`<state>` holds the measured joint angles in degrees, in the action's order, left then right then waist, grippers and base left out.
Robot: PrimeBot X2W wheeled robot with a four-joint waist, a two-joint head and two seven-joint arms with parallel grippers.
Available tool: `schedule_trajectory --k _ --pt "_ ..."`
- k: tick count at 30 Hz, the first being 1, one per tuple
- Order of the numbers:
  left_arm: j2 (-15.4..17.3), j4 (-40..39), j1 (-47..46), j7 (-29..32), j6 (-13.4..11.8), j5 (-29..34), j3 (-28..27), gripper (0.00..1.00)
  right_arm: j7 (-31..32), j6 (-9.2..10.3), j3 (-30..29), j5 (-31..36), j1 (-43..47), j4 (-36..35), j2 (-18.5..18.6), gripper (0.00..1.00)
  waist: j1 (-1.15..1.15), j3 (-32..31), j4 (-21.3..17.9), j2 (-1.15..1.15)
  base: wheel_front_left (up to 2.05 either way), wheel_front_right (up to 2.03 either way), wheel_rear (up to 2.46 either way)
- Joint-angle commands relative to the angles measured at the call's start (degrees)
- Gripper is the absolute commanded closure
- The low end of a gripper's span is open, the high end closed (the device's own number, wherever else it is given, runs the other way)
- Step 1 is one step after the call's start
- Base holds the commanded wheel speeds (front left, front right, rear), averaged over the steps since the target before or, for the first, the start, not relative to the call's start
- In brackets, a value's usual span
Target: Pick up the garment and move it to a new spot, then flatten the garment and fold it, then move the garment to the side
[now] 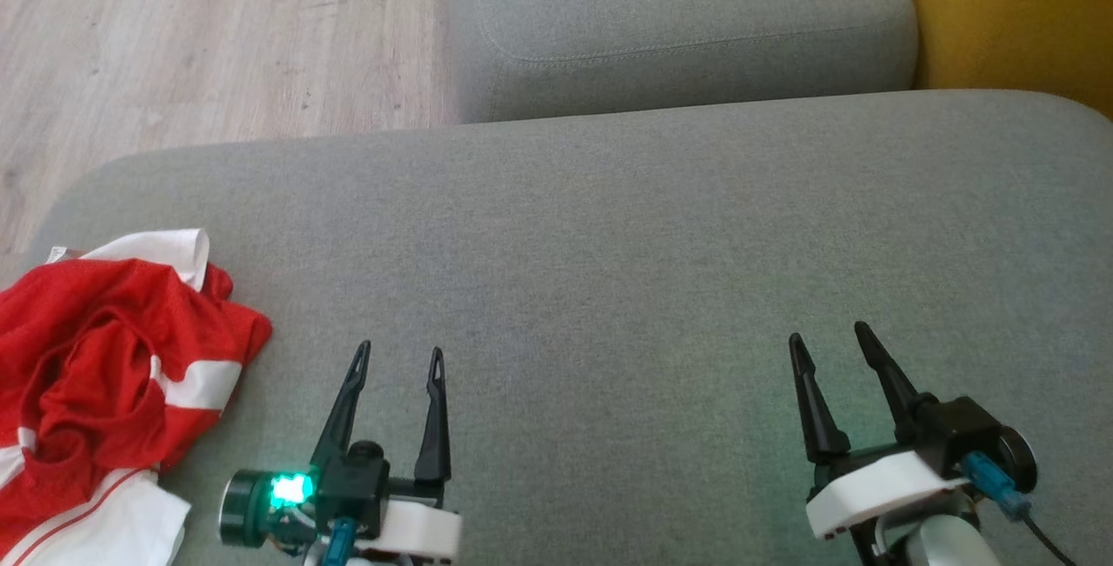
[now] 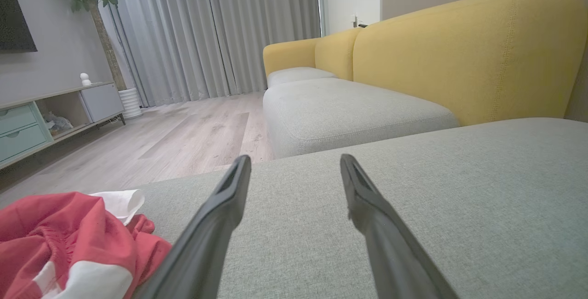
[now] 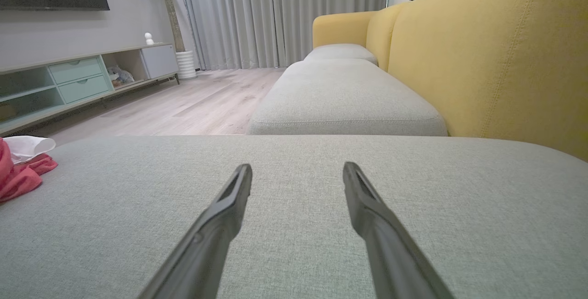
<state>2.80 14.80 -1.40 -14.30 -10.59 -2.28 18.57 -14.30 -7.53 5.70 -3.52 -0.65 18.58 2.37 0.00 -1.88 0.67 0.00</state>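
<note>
The garment (image 1: 113, 375) is a crumpled red and white piece lying at the left end of the grey sofa cushion (image 1: 609, 244). It also appears at the lower left of the left wrist view as the garment (image 2: 69, 244), and at the far left of the right wrist view as the garment (image 3: 20, 170). My left gripper (image 1: 400, 356) hovers over the cushion just right of the garment, open and empty. My right gripper (image 1: 829, 336) is open too, far to the right over bare cushion. From each wrist camera, the left gripper (image 2: 294, 161) and right gripper (image 3: 297, 168) have spread fingers with nothing between them.
A second grey seat cushion (image 1: 678, 18) lies beyond the near one, with the yellow sofa back (image 1: 1017, 9) on the right. Wooden floor (image 1: 174, 44) lies to the far left. A TV cabinet (image 3: 82, 83), a plant pot (image 3: 186, 64) and curtains (image 3: 285, 14) stand across the room.
</note>
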Motion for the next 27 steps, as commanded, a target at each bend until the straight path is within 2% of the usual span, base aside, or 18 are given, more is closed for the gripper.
schedule_trajectory --k 1,27 --pt "0.2 -1.7 -3.0 -0.7 -0.1 0.5 -1.7 0.0 -0.7 0.04 1.3 0.2 -2.4 -2.0 0.5 0.0 0.0 0.0 0.0 0.0 0.0 0.0 0.0" --pt "0.1 2.2 -3.5 -0.7 0.1 -0.8 -2.6 0.0 -0.7 0.04 -0.2 -0.5 -2.0 -0.5 0.5 0.0 0.0 -0.1 0.2 0.0 0.0 0.0 0.0"
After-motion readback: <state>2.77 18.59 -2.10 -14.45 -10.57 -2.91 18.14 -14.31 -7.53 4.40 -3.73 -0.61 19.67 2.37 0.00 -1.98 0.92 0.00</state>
